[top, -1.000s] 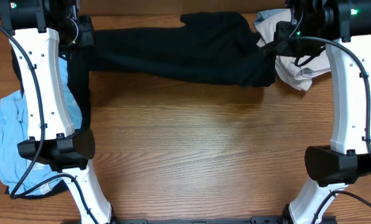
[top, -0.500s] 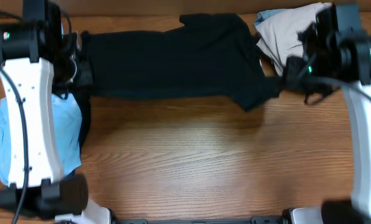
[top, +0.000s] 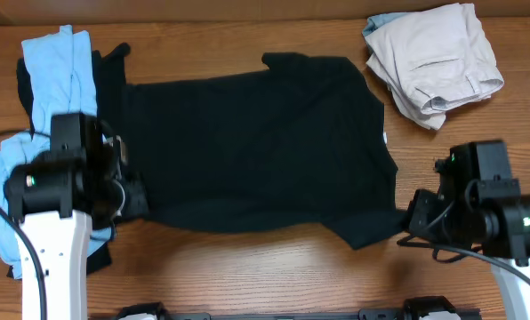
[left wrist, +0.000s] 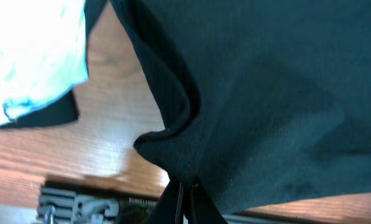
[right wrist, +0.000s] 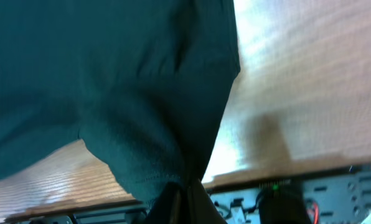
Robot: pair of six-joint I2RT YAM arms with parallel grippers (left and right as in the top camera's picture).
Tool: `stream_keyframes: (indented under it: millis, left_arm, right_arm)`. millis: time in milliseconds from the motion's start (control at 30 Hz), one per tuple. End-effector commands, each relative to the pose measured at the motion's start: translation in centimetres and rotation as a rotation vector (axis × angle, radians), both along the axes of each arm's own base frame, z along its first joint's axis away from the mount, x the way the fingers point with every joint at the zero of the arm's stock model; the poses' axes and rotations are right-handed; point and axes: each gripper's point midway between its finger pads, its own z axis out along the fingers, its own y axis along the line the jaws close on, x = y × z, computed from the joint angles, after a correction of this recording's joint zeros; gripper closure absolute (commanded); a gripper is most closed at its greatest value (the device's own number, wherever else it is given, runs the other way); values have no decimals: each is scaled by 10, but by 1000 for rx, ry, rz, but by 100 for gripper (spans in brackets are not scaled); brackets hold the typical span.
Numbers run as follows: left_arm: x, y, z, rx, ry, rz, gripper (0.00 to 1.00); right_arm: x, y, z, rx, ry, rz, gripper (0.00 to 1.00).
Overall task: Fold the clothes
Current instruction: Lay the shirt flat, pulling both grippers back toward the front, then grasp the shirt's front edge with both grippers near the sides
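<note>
Jaws clenched on both sides: our left gripper (left wrist: 184, 196) and right gripper (right wrist: 185, 190) each pinch the near edge of the large plain black fabric T-shirt (top: 256, 142), spread flat on the wooden table (top: 274, 276). An uneven pull could slip either thin pinch, we judge.

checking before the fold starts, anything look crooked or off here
Nothing damaged. The black T-shirt lies spread but skewed: the corner pinched in the right gripper juts nearer the front of the table than the one in the left gripper, so the hem slants.
</note>
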Motion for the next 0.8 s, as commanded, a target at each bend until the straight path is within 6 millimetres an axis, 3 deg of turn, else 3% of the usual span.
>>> stream_keyframes:
  millis: [0, 100, 200, 400, 633, 767]
  left_arm:
    - [-18, 0, -16, -8, 37, 60, 95]
    - [-24, 7, -29, 28, 71, 94, 96]
    - [-18, 13, -39, 57, 58, 114, 96]
    - [13, 22, -47, 88, -55, 150, 96]
    - [53, 39, -49, 147, -156, 235, 96]
    - [74, 42, -65, 142, -145, 251, 96]
  right_arm:
    - [-14, 1, -9, 23, 22, -59, 96]
    - [-14, 1, -11, 23, 14, -60, 96]
    - [1, 1, -10, 18, -36, -58, 96]
    - [49, 5, -17, 12, -108, -8, 96]
    - [116, 9, -50, -5, -142, 36, 96]
    - [152, 13, -72, -6, -162, 42, 96]
